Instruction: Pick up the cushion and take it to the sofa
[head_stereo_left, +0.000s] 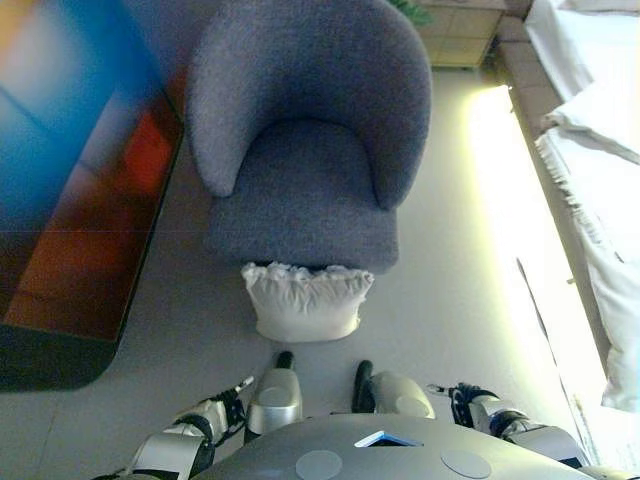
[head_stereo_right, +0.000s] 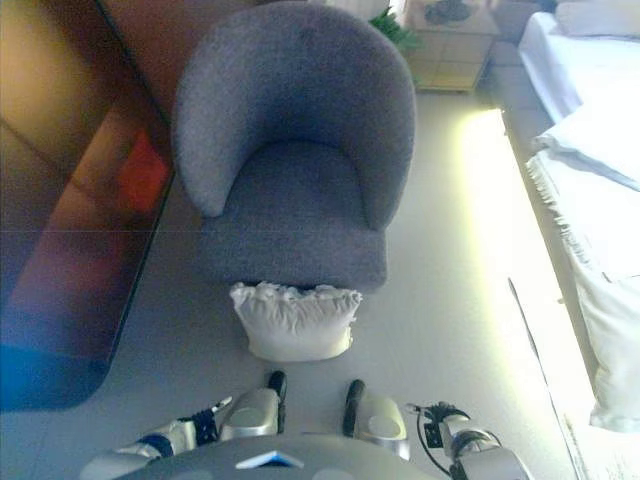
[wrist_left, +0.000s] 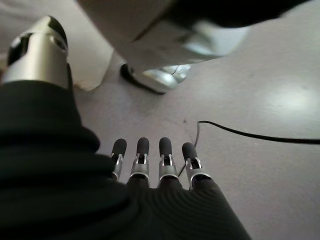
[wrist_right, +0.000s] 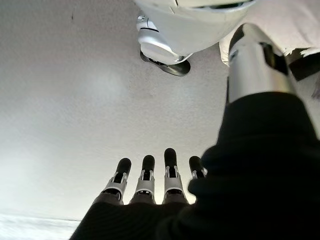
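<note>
I see left hand (wrist_left: 150, 165) hanging empty, fingers straight. White cushion (head_stereo_left: 305, 300) on floor, touching front of grey sofa (head_stereo_left: 305, 150). Right hand (wrist_right: 155, 182) likewise relaxed, empty. Pickup not begun; grasp, lift, carry remain.

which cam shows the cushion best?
Left eye view: the white cushion shows whole, on the floor against the grey armchair. The right eye view shows much the same. Each wrist view catches only a pale corner past an open hand.
</note>
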